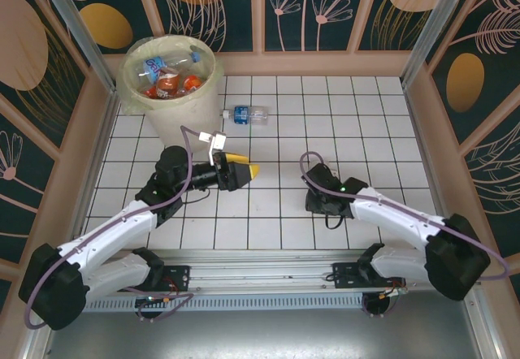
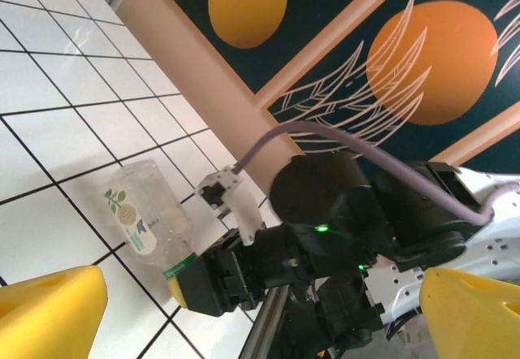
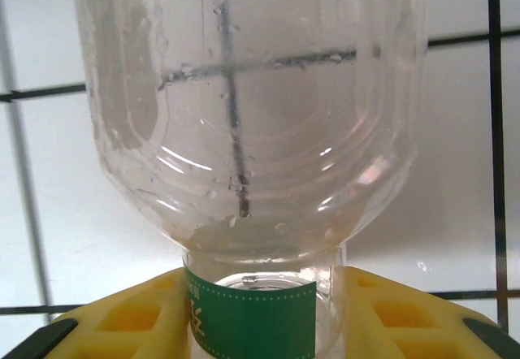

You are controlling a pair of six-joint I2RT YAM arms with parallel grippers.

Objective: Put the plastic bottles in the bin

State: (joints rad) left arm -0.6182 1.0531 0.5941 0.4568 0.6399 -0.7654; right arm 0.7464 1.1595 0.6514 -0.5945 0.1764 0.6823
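Near the middle of the counter (image 1: 366, 115), the right pincer (image 3: 252, 314) is clamped on the neck of a clear green-capped bottle (image 3: 244, 115). The left pincer (image 1: 244, 166) gapes wide, holding nothing. A blue-labelled bottle (image 1: 248, 115) lies beside the bin (image 1: 175, 122) at the far-left corner, with more bottles (image 1: 166, 79) inside.

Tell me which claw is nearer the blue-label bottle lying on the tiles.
Left. The left claw hangs open on the near side of the blue-label bottle; the right claw is farther off to its right, shut on the neck of a clear bottle.
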